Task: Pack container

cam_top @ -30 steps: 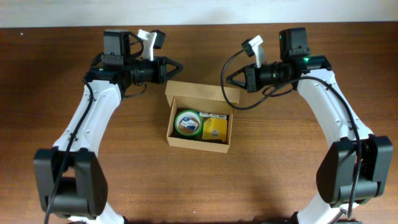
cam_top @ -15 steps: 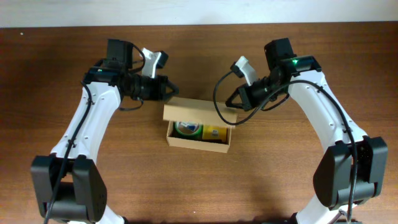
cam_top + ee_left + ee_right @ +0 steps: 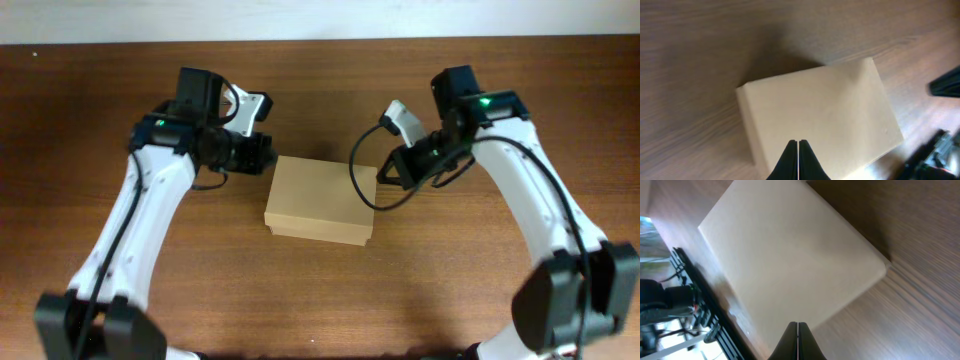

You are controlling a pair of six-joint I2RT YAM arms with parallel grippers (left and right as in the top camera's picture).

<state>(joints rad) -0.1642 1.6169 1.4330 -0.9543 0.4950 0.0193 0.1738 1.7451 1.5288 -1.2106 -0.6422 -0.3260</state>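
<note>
Box (image 3: 319, 200), lid down, sits mid counter (image 3: 470, 300), long axis along the far edge; left gripper (image 3: 266, 156) and right gripper (image 3: 383, 176), pinched closed and empty, flank its far corners.

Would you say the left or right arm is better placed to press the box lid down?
Probably right: the right gripper, shut, is beside the box's right side, nearer the middle of its top, while the left gripper, also shut, sits at its far corner.

A robotics lab: 2 cabled robot arms (image 3: 140, 220) (image 3: 545, 215) at a wooden table (image 3: 320, 300), white wall (image 3: 320, 18) behind
</note>
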